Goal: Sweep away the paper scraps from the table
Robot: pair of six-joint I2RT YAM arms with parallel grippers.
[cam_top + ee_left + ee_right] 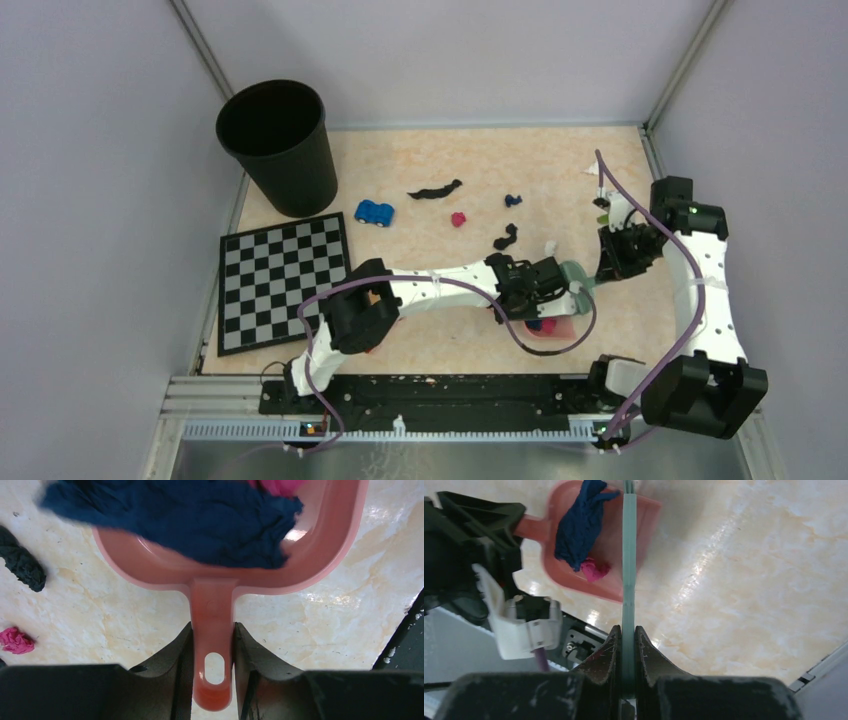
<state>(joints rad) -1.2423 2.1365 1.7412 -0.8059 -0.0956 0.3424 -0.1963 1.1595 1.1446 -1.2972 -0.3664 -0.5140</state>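
Observation:
My left gripper is shut on the handle of the pink dustpan, which lies on the table. A dark blue scrap and a magenta scrap lie in the pan. My right gripper is shut on a thin green brush whose far end reaches the pan's open edge. Loose scraps lie farther back: two black ones, a magenta one, a dark blue one and a white one.
A black bin stands at the back left corner. A chequered board lies at the left, and a small blue toy car sits just beyond it. Another white bit lies near the right wall. The black base rail runs along the near edge.

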